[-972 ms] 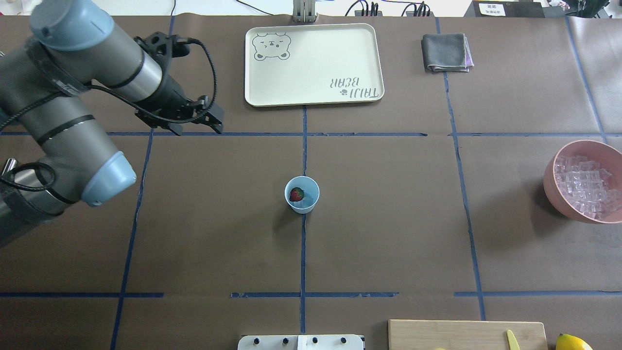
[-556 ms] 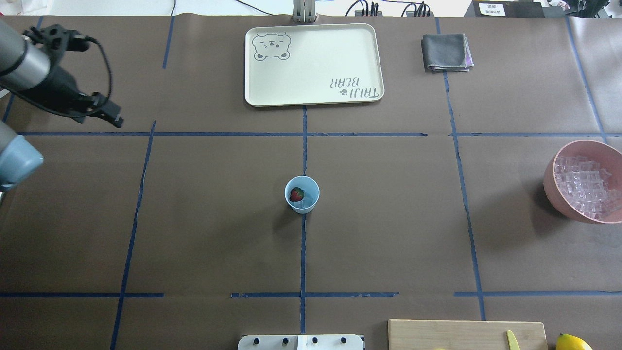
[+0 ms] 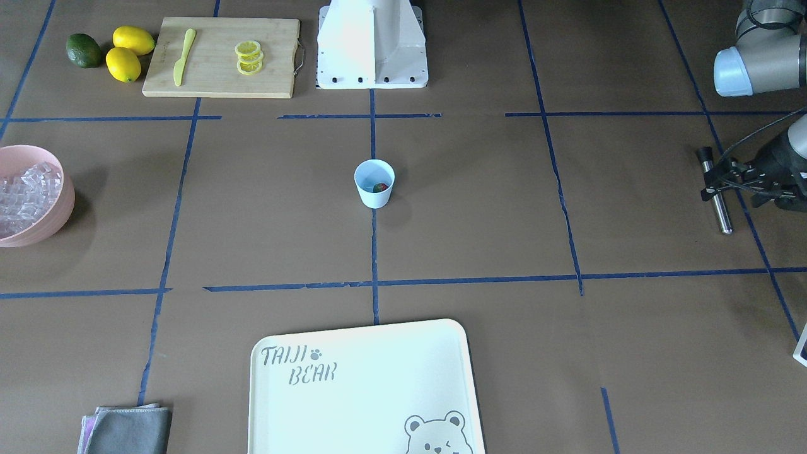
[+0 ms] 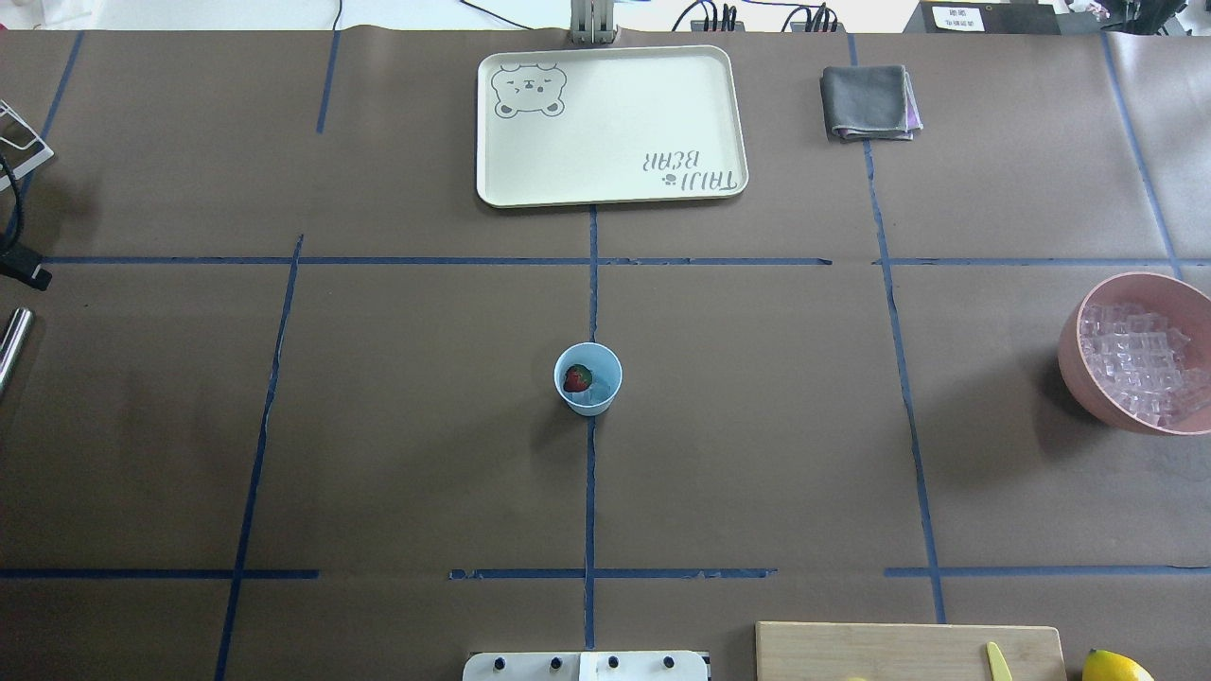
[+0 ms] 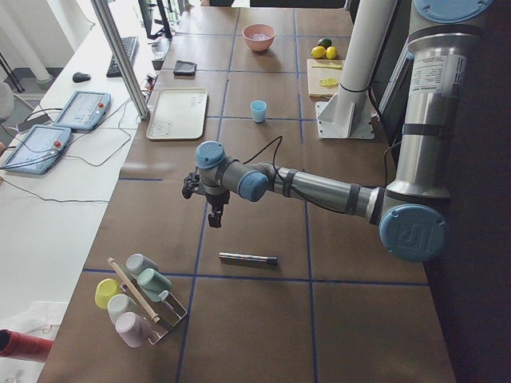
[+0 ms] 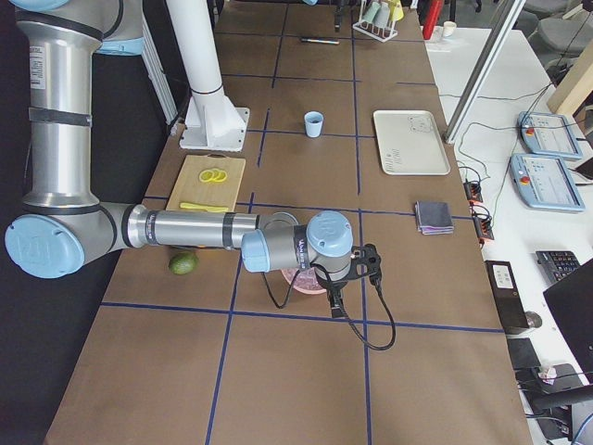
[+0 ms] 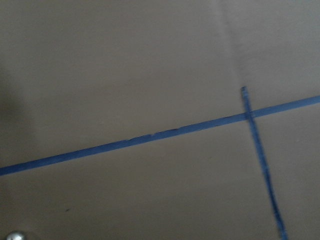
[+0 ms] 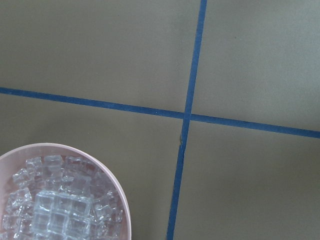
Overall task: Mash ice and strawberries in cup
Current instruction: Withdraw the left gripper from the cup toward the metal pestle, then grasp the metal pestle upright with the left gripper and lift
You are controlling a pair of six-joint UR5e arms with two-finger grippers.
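cup: light blue cup [image 4: 587, 378] stands upright mid desk [image 4: 757, 454], on a blue tape line, nothing touching it
strawberries: one red strawberry [image 4: 576, 379] lies inside the cup, against the wall on the robot's left
ice: clear ice [image 4: 1135, 359] is piled in the pink bowl [image 4: 1069, 355] at the desk's far right, well apart from the cup; can't make out any in the cup
left claw: left claw [image 5: 215, 217] hangs above the desk at the far left, near a metal rod [image 3: 717, 195] lying flat; not touching it as far as I can see; the jaws are wide apart
right claw: right claw [image 6: 335, 298] hangs over the pink bowl; the wrist view shows the ice below; apart or together, cannot tell
step: judged, fetching the masher and ice; mashing not begun
risk 1: rod is round and smooth, could roll or squirt out if the jaws close off-centre
risk 2: ice cubes are small and slick, likely to slip from a pinch or come up several at once and scatter on the way over
risk 3: cup is light and narrow, with nothing bracing it; a slanted push with the rod could tip it or skid it off
risk 4: berry sits off-centre, so a straight plunge may miss it
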